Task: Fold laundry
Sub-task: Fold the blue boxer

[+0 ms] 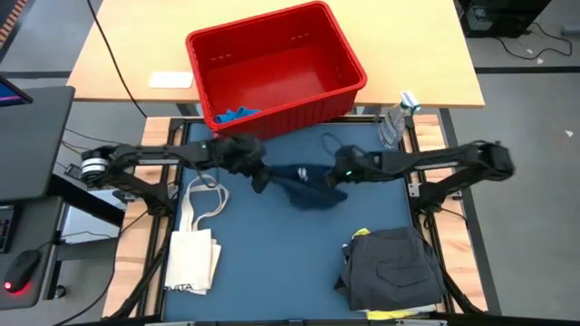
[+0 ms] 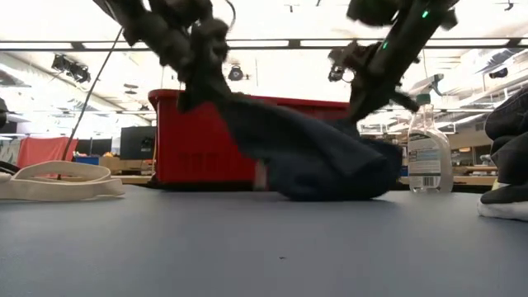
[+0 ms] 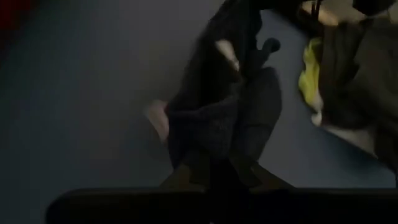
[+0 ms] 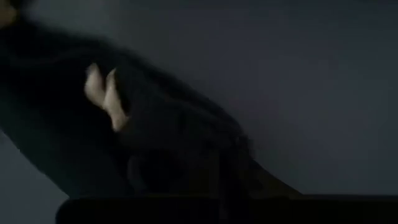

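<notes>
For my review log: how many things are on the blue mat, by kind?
Garments: 3 – navy garment, dark grey garment, yellow garment
Tote bags: 1 – cream tote bag
Bottles: 1 – clear spray bottle
Total: 5

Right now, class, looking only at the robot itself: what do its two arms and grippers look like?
Both arms are dark, nearly black, built of slim jointed segments. The left arm has a pale silver-white ring at its outer joint, and a small green light glows near each wrist. The left gripper and right gripper are dark and blocky. Thin black cables trail off by the left arm's base.
</notes>
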